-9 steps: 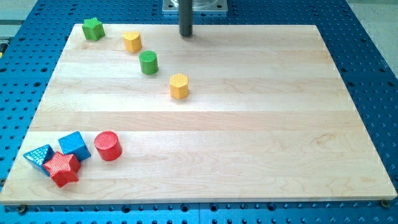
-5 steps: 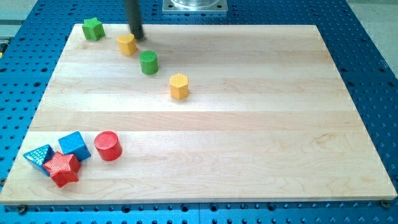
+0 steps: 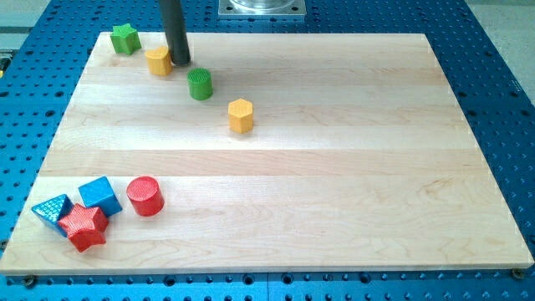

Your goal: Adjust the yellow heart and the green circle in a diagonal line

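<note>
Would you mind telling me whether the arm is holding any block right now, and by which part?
Nothing is held; the rod cannot grip. My tip only presses against the right side of the yellow heart block.

There are two yellow blocks (image 3: pixel 159 61) (image 3: pixel 241 115), two green blocks (image 3: pixel 125 38) (image 3: pixel 200 84), two blue blocks (image 3: pixel 100 196) (image 3: pixel 52 210), two red blocks (image 3: pixel 145 196) (image 3: pixel 83 227), and one wooden board (image 3: pixel 334 167).

No readable text, label, brand, number or sign shows anywhere.
</note>
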